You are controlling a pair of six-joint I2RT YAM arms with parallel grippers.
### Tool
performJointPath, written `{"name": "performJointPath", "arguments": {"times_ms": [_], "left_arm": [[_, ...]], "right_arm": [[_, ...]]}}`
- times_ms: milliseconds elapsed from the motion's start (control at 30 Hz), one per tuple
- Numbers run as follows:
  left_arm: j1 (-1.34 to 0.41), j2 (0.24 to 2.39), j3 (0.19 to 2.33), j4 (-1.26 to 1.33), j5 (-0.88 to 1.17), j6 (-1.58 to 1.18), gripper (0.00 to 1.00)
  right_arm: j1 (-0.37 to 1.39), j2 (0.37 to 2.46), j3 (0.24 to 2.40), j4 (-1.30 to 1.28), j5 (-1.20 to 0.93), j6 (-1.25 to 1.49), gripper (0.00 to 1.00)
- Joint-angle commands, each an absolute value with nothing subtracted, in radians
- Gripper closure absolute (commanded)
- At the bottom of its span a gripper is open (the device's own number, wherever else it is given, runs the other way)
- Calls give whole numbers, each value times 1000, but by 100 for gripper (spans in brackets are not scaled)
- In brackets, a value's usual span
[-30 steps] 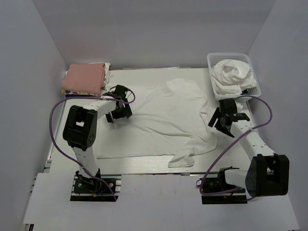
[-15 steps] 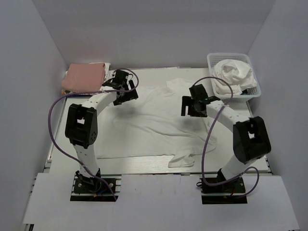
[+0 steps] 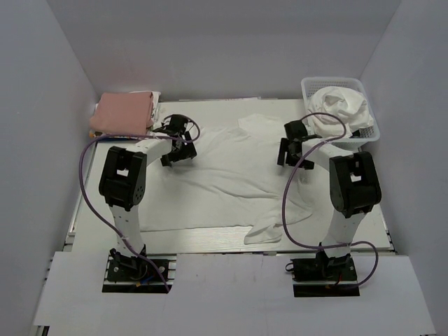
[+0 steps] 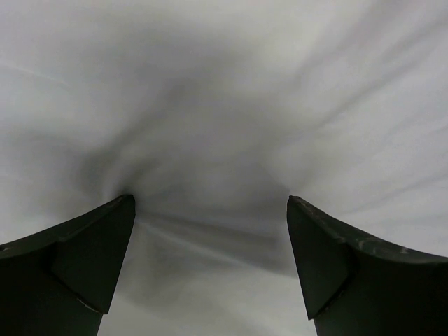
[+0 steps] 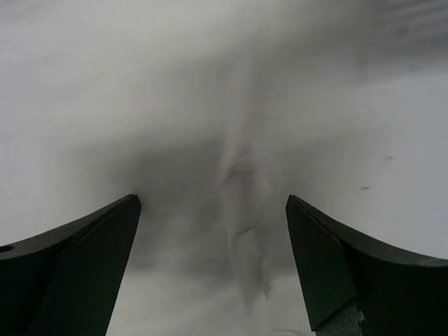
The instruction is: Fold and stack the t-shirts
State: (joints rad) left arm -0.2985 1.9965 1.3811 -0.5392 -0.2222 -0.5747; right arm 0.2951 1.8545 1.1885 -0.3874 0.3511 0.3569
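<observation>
A white t-shirt (image 3: 234, 175) lies spread and wrinkled over the middle of the table. My left gripper (image 3: 176, 152) points down at its upper left part. In the left wrist view the left gripper (image 4: 210, 203) is open, with both dark fingertips (image 4: 105, 238) on or just above the white cloth (image 4: 224, 105). My right gripper (image 3: 290, 151) is down at the shirt's upper right edge. It is open in the right wrist view (image 5: 212, 200), straddling a small raised fold (image 5: 241, 231). Another crumpled white t-shirt (image 3: 339, 105) fills the basket.
A white lattice basket (image 3: 372, 127) stands at the back right, just beside the right arm. A pink folded stack (image 3: 123, 112) on patterned cloth sits at the back left corner. Grey walls close in the table on three sides.
The right arm swung from the right table edge in to the shirt's upper right edge. The left gripper went toward the back, then returned onto the shirt's left part. Both stayed open.
</observation>
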Motion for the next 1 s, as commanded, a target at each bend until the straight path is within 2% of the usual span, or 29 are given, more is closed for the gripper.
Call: {"name": "performJointPath", "arguments": {"times_ms": [0,200,333,433,500,567,667,767,967], "left_arm": [[-267,1977,1322,-615,-310,-598,0],[-258,1968,1322,-624,-342,-578,0],[-258,1980,1384,-673,-376,-569,0],[-258,1941,1384,-673,-376,-569,0],[-258,1905,1353,-649,-333,-569,0],[-279,1853,1330,-614,-308,-569,0],[-279,1832,1286,-572,-258,-557,0],[-269,1884,1287,-575,-224,-535,0],[-259,2086,1442,-600,-209,-514,0]], "right_arm": [[204,1820,1171,-428,446,382,10],[160,1637,1111,-454,502,379,10],[170,1530,1085,-463,333,330,10],[189,1468,1048,-445,269,278,10],[225,1453,1020,-425,145,268,10],[245,1465,1002,-390,53,275,10],[290,1551,991,-384,40,311,10],[296,1630,1012,-364,60,339,10],[284,1872,1156,-382,104,367,10]]}}
